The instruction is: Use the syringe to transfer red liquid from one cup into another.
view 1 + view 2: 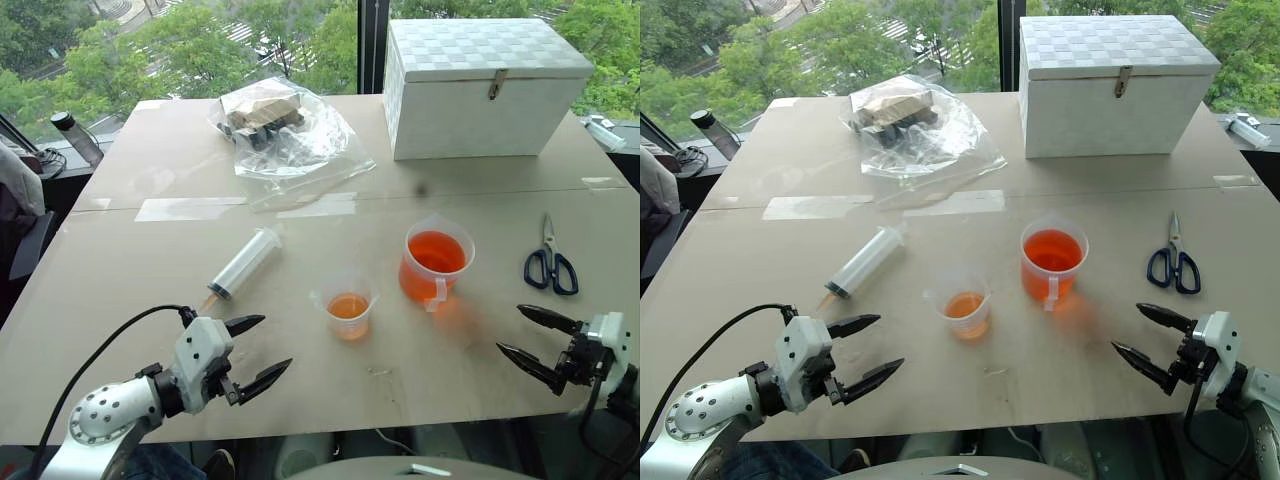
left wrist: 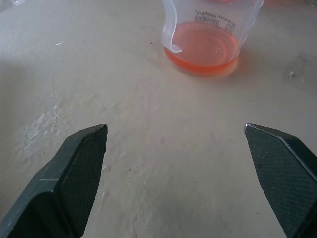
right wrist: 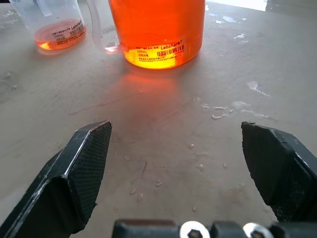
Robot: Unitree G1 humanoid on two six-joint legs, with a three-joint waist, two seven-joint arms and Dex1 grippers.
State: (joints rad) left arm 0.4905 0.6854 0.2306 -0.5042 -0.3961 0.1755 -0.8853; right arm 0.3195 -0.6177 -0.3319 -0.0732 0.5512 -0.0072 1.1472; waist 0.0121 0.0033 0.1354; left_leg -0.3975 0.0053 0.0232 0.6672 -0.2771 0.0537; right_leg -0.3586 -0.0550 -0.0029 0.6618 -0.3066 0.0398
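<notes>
Clear plastic syringe [image 1: 244, 262] is lying untouched on the beige counter [image 1: 120, 270] (both pincers [image 1: 257, 350] [image 1: 522, 334] hovering wide open, empty).

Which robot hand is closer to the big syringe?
Left. The left gripper hovers just in front of the syringe; the right gripper is far across the table, past both cups.

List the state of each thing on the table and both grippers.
syringe: lying flat, untouched
beaker: upright, mostly full of red liquid
small cup: upright, shallow red liquid
white box: lid shut
scissors: closed, lying flat
left gripper: open, empty
right gripper: open, empty
</notes>
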